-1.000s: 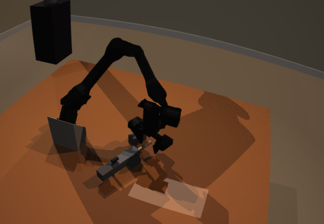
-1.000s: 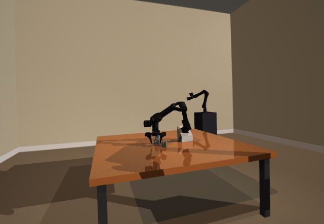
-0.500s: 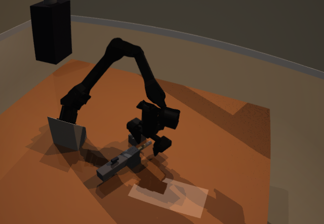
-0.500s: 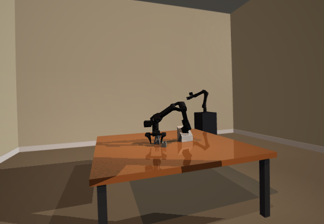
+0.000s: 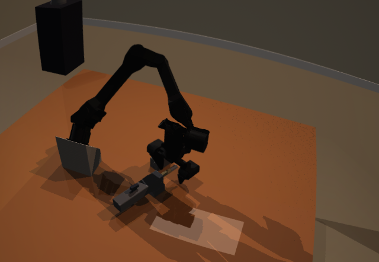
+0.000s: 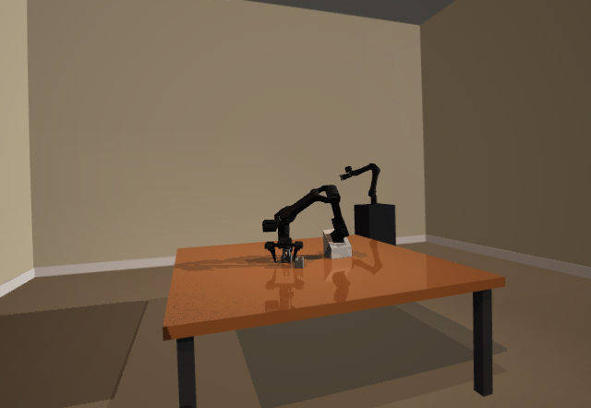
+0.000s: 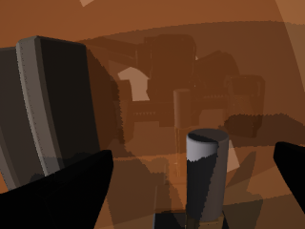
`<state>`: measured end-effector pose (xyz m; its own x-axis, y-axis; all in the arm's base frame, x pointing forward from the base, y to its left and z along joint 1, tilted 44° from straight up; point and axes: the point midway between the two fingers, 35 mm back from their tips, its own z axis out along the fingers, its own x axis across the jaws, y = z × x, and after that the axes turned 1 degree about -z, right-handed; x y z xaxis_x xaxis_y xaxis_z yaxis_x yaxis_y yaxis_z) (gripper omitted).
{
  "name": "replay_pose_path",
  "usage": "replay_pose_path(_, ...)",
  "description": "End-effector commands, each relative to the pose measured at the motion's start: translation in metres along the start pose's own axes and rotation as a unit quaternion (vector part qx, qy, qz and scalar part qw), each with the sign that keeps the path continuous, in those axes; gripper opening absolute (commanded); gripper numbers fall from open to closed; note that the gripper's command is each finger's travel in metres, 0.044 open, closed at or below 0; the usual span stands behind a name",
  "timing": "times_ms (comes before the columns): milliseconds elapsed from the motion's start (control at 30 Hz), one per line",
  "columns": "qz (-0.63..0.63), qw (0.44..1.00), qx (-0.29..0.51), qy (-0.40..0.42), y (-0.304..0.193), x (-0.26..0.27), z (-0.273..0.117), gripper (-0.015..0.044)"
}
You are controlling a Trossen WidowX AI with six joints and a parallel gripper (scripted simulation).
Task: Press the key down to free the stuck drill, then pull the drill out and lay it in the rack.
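Note:
The drill (image 5: pixel 173 168) (image 7: pixel 206 183) is a thin grey cylinder with a gold part. It sticks out of the end block (image 5: pixel 156 185) of a long grey holder (image 5: pixel 128 198). The key (image 5: pixel 133 188) looks like the small dark piece on top of the holder; whether it is down cannot be told. My gripper (image 5: pixel 172 175) (image 6: pixel 285 260) (image 7: pixel 196 156) is open wide and empty. Its fingers stand on either side of the drill's free end, apart from it. The rack seems to be the grey block (image 5: pixel 154 163) (image 6: pixel 299 262) (image 7: pixel 64 95) beside the drill, partly hidden behind a finger in the top view.
The arm's pale base (image 5: pixel 76 157) (image 6: pixel 340 249) stands on the orange table (image 5: pixel 260 167) (image 6: pixel 405 284). A bright light patch (image 5: pixel 226 237) lies in front of the holder. A black pedestal (image 5: pixel 59 38) (image 6: pixel 374 222) with another arm stands beyond the table.

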<state>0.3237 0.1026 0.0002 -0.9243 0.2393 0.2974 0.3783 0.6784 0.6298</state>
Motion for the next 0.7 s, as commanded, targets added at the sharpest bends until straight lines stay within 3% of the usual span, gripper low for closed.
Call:
replay_pose_path(0,0.0,1.0,0.0,0.0,0.0,0.0,0.0,0.0414)
replay_pose_path(500,0.0,1.0,0.0,0.0,0.0,0.0,0.0,0.002)
replay_pose_path(667,0.0,1.0,0.0,0.0,0.0,0.0,0.0,0.0)
